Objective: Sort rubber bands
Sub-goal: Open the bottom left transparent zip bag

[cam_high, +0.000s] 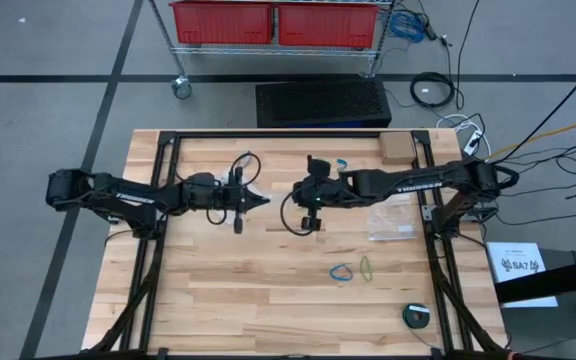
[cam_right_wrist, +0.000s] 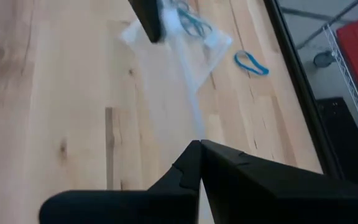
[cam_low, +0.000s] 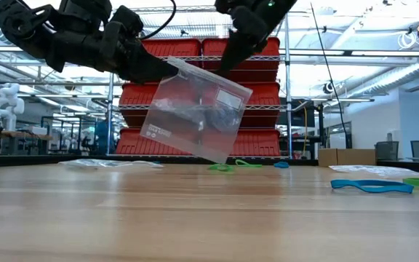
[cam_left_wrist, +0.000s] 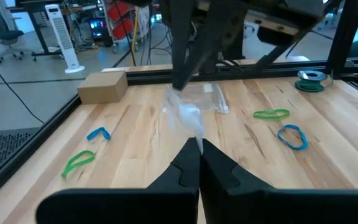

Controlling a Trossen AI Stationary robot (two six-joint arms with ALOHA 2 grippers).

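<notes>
A clear plastic bag point(cam_low: 195, 109) hangs in the air over the table's middle between my two grippers. My left gripper point(cam_high: 265, 199) is shut on its upper left corner, and my right gripper point(cam_high: 300, 192) is shut on its upper right part. Rubber bands lie flat on the wood: a blue one point(cam_high: 341, 272) and a green one point(cam_high: 366, 268) toward the near right, and a blue one point(cam_high: 340, 163) at the far side with a green one point(cam_left_wrist: 79, 162) near it. In the right wrist view a teal loop point(cam_right_wrist: 190, 22) shows at the bag's far end. My left gripper pinches the bag's upper left corner point(cam_left_wrist: 194, 129) between its two fingers, coming nearly level from the table's left. The bag hangs below and beside the fingers, tilted, clear of the table. My right gripper pinches the bag's top edge near the other corner point(cam_right_wrist: 194, 127) between its two fingers, slanting down from the table's right. The film stretches away from the fingertips toward my left gripper's finger point(cam_right_wrist: 148, 22), lifted clear of the wood.
More clear bags point(cam_high: 393, 222) lie flat at the table's right. A cardboard box point(cam_high: 396, 148) sits at the far right corner and a tape roll point(cam_high: 416, 315) near the front right. Black frame rails point(cam_high: 423, 215) run along the table's sides.
</notes>
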